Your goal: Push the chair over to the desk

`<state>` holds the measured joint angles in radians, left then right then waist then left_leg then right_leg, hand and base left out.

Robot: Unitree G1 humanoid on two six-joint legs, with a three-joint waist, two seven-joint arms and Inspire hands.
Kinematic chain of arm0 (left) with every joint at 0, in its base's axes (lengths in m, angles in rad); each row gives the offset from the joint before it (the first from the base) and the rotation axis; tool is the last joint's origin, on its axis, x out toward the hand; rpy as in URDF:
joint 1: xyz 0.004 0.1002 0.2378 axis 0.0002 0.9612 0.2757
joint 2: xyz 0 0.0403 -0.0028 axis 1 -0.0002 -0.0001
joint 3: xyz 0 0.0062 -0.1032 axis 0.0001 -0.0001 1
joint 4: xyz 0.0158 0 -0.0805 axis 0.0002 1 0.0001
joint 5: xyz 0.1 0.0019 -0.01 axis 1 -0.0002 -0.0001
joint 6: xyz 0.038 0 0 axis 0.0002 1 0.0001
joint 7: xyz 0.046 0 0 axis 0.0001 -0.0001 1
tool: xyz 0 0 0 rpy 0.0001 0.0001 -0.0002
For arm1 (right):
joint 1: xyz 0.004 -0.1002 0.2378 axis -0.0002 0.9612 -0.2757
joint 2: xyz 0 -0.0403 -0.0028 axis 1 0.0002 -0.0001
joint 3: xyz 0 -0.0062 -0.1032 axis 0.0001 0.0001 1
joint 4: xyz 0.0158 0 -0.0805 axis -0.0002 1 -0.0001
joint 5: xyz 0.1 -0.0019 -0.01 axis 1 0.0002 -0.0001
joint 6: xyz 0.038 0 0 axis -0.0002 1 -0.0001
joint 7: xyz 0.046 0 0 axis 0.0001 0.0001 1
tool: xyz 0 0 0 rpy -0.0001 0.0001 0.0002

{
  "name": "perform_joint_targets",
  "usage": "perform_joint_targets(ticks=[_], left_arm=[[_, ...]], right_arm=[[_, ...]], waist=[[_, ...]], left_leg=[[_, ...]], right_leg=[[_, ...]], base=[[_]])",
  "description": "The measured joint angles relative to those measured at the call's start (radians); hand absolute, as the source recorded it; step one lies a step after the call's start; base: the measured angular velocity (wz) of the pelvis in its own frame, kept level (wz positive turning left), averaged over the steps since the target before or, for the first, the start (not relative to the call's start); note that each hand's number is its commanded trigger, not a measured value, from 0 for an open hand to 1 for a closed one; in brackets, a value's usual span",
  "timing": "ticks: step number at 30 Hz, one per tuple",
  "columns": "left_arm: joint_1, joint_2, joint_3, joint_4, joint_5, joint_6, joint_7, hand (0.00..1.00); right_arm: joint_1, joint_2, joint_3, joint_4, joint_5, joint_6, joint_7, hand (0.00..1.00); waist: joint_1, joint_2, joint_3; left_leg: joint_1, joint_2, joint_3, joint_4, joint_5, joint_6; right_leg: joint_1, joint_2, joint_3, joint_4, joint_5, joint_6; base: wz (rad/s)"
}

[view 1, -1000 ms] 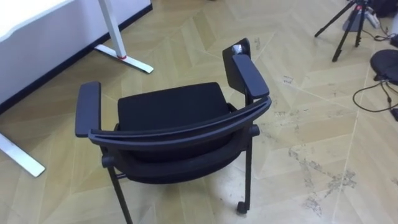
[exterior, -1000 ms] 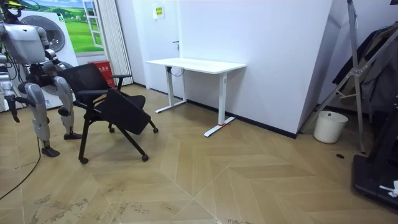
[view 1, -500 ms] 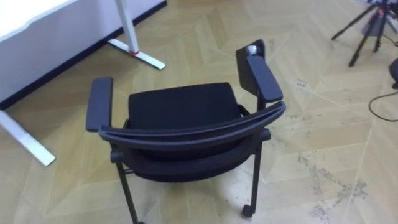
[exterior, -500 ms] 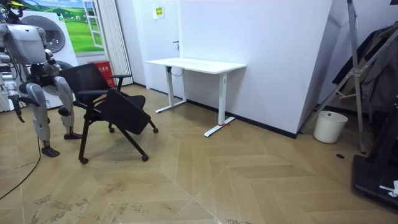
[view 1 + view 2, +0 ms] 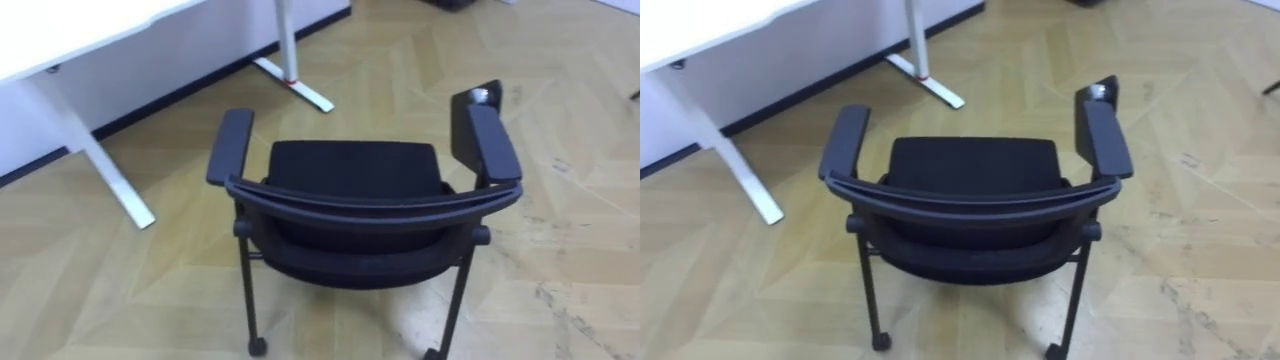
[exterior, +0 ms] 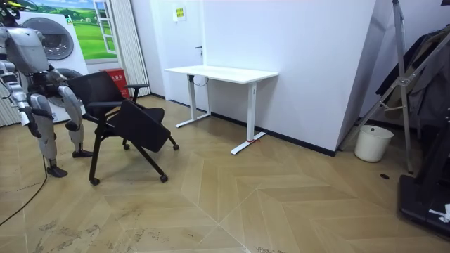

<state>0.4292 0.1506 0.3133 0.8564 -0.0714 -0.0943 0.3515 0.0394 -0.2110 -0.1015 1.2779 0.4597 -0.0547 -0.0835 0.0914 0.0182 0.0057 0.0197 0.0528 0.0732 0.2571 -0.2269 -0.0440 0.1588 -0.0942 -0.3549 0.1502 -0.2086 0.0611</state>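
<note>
**Left eye view:** black chair point(image 5: 350, 175) sits mid-frame on the wood floor point(image 5: 560, 250). Its backrest point(image 5: 375, 205) is nearest the camera & the seat faces away. L armrest point(image 5: 230, 145) & R armrest point(image 5: 493, 143) run fwd either side of the seat, w/ a small grey bit at the front tip of the R one. Thin black legs drop from the back, w/ a castor point(image 5: 257, 346) at lower L. White bench point(image 5: 60, 30) takes the upper L. Its near leg point(image 5: 100, 165) comes down to the L of the chair, near the L armrest but apart from it. A 2nd foot point(image 5: 295, 85) w/ a red mark lies just beyond the seat front.

**Right eye view:** same layout, chair square-on in the middle. Grey scuff marks point(image 5: 1185, 160) on the floor to the R of the chair.

**Room view:** robot stands upright at the room view's left, close behind the chair & facing the room view's right. The chair is btw the robot & the bench, well apart from the bench. Right hand point(image 6: 25, 117) hangs low beside the body, on the room view's left of the backrest & not touching the chair. It is too small to tell whether it's apart or together. A red item point(image 6: 116, 79) stands behind the chair by the wall. A white bin point(image 6: 370, 143) stands by the wall far to the room view's right.
</note>
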Motion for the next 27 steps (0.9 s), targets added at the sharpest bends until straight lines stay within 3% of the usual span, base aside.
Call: perform_joint_targets(ticks=[4,7,11,17,23,27], left_arm=[[-0.009,0.001,-0.002,-0.211,0.046,-0.028,0.058,0.0],[-0.039,0.002,-0.008,-0.323,0.11,-0.074,0.113,0.0],[-0.077,0.005,-0.049,-0.452,0.249,-0.089,0.162,0.0],[-0.079,0.006,-0.075,-0.682,0.464,-0.09,0.232,0.0],[-0.097,0.005,-0.122,-0.711,0.612,-0.093,0.266,0.0],[-0.098,0.006,-0.15,-0.786,0.714,-0.068,0.267,0.0]], right_arm=[[0.002,0.0,-0.001,0.001,0.0,-0.032,-0.001,0.0],[0.008,0.0,0.0,0.001,0.003,-0.046,-0.001,0.0],[0.023,0.002,0.0,0.001,-0.03,-0.064,-0.001,0.0],[0.045,0.004,-0.009,0.01,-0.03,-0.055,0.0,0.0],[0.092,0.01,-0.02,0.01,-0.029,-0.052,0.013,0.0],[0.1,0.011,-0.021,0.011,-0.028,-0.038,0.015,0.0]], waist=[[-0.003,0.007,-0.007],[-0.001,0.007,-0.0047],[-0.01,0.011,-0.0014],[-0.045,0.009,0.0003],[-0.074,0.014,-0.0096],[-0.086,0.012,-0.0096]], left_leg=[[-0.008,-0.004,-0.019,0.003,0.001,0.0],[-0.008,-0.006,-0.025,0.002,0.001,0.0],[-0.004,-0.009,-0.025,-0.003,0.001,0.0],[0.001,-0.009,-0.022,-0.009,0.001,0.0],[0.01,-0.009,-0.015,-0.019,0.001,0.001],[0.011,-0.009,-0.007,-0.019,0.001,0.001]], right_leg=[[-0.003,-0.001,-0.011,0.0,0.0,0.0],[0.0,-0.002,-0.013,0.001,0.0,0.0],[0.0,-0.003,-0.005,0.0,0.0,0.0],[-0.001,-0.004,-0.004,-0.002,0.0,0.001],[-0.002,-0.006,0.006,-0.001,0.0,0.001],[-0.004,-0.006,0.019,-0.001,0.0,0.001]], base=[[0.12],[0.07],[0.01],[-0.01],[-0.04],[-0.04]])
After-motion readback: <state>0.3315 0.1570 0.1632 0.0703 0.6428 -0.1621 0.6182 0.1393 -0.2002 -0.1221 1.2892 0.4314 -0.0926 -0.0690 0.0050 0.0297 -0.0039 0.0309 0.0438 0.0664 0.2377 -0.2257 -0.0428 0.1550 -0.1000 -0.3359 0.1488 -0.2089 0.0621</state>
